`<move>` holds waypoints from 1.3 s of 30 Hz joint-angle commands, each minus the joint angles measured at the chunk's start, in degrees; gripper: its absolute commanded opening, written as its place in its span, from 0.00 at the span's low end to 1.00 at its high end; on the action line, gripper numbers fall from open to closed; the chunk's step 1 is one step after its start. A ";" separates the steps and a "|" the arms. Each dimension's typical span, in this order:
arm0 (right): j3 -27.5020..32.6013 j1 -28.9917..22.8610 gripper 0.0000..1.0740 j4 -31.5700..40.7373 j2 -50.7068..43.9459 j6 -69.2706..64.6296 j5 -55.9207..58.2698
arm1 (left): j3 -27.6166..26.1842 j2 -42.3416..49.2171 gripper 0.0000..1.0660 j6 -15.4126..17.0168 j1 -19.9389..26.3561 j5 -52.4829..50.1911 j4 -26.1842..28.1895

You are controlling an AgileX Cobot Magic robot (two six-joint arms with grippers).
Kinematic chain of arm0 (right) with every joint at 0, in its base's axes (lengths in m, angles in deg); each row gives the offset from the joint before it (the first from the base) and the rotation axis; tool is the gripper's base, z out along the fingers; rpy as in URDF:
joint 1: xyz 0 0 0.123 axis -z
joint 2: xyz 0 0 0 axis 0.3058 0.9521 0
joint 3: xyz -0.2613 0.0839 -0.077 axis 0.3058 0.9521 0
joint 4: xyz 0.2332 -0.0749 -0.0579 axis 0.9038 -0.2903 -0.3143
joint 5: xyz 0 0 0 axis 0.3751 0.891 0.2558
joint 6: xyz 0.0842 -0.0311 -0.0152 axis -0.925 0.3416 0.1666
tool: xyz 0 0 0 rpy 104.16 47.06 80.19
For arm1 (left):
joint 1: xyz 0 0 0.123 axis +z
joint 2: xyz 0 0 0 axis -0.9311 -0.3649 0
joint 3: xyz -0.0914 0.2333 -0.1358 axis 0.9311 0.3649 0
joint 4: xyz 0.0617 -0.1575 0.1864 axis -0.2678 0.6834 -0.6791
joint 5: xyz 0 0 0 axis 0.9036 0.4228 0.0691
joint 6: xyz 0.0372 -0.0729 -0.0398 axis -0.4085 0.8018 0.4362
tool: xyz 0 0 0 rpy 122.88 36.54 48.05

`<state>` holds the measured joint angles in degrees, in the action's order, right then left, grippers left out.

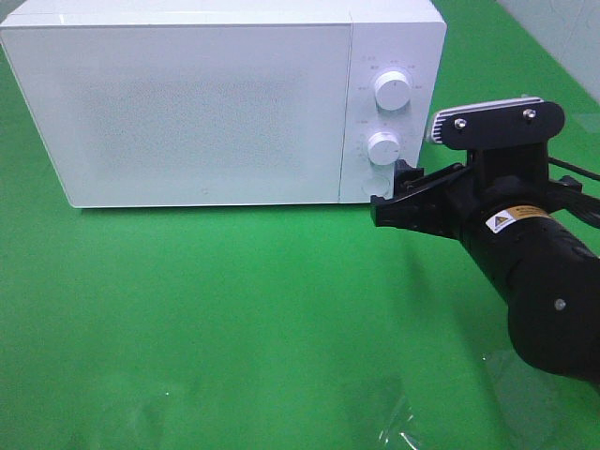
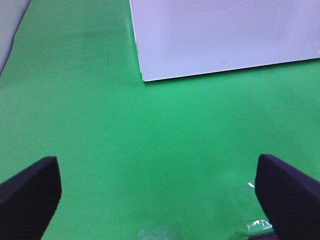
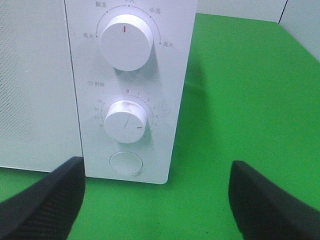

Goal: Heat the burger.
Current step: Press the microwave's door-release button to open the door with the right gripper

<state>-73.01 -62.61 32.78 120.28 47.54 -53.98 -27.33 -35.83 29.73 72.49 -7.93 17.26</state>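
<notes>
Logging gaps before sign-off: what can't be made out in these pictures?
1. Burger: in no view; the white box microwave's closed frosted door hides its inside.
2. Left gripper with black fingers: outside the exterior high view; the left wrist view's bottom edge cuts its fingers off.
3. Microwave's round white button: exterior high, partly covered by the black right gripper.

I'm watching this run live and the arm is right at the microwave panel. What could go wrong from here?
1. The right gripper, jaws open wide, is close to the lower knob and the round button; it might catch the wrong one.
2. The burger shows in no view and the microwave door is shut, so heating may start empty.
3. A hard push may slide the microwave on the green cloth.
</notes>
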 commanded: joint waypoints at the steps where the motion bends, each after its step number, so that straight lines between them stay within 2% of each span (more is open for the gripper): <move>1: -2.58 -0.29 0.70 0.40 2.06 0.52 0.11 | 0.00 1.03 0.92 0.06 -0.29 -0.74 0.29; 15: -4.64 -0.29 0.70 0.06 5.73 -2.92 -0.34 | 0.00 1.03 0.92 0.06 -0.29 -0.74 0.29; 17: -4.76 -0.29 0.66 0.17 6.13 -10.66 0.00 | 0.00 1.03 0.92 0.06 -0.29 -0.74 0.29; 20: -4.76 -0.29 0.63 0.17 6.13 -13.41 -0.06 | 0.00 1.03 0.92 0.06 -0.29 -0.74 0.29; 21: -4.76 -0.29 0.58 0.17 6.13 -19.82 0.17 | 0.00 1.03 0.92 0.06 -0.29 -0.74 0.29; 24: -4.76 -0.29 0.52 0.17 6.13 -26.64 0.34 | 0.00 1.03 0.92 0.06 -0.29 -0.74 0.29; 25: -4.76 -0.29 0.46 0.17 6.13 -34.89 0.57 | 0.00 1.03 0.92 0.06 -0.29 -0.74 0.29; 26: -4.76 -0.29 0.46 0.17 6.13 -34.89 0.57 | 0.00 1.03 0.92 0.06 -0.29 -0.74 0.29; 28: -4.76 -0.29 0.33 -0.34 6.13 -50.94 0.80 | 0.00 1.03 0.92 0.06 -0.29 -0.74 0.29; 29: -4.76 -0.29 0.33 -0.34 6.13 -50.94 0.80 | 0.00 1.03 0.92 0.06 -0.29 -0.74 0.29; 30: -4.76 -0.29 0.26 -0.69 6.13 -59.36 1.26 | 0.00 1.03 0.92 0.06 -0.29 -0.74 0.29; 33: -4.76 -0.29 0.23 -0.92 6.13 -63.14 1.49 | 0.00 1.03 0.92 0.06 -0.29 -0.74 0.29; 34: -4.76 -0.29 0.18 -1.55 6.13 -68.98 1.66 | 0.00 1.03 0.92 0.06 -0.29 -0.74 0.29; 35: -4.76 -0.29 0.18 -1.55 6.13 -68.98 1.66 | 0.00 1.03 0.92 0.06 -0.29 -0.74 0.29; 39: -4.76 -0.29 0.05 -2.75 6.13 -76.60 3.09 | 0.00 1.03 0.92 0.06 -0.29 -0.74 0.29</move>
<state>-77.13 -62.61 31.12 126.47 -26.03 -51.97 -27.33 -35.83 29.73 72.49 -7.93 17.26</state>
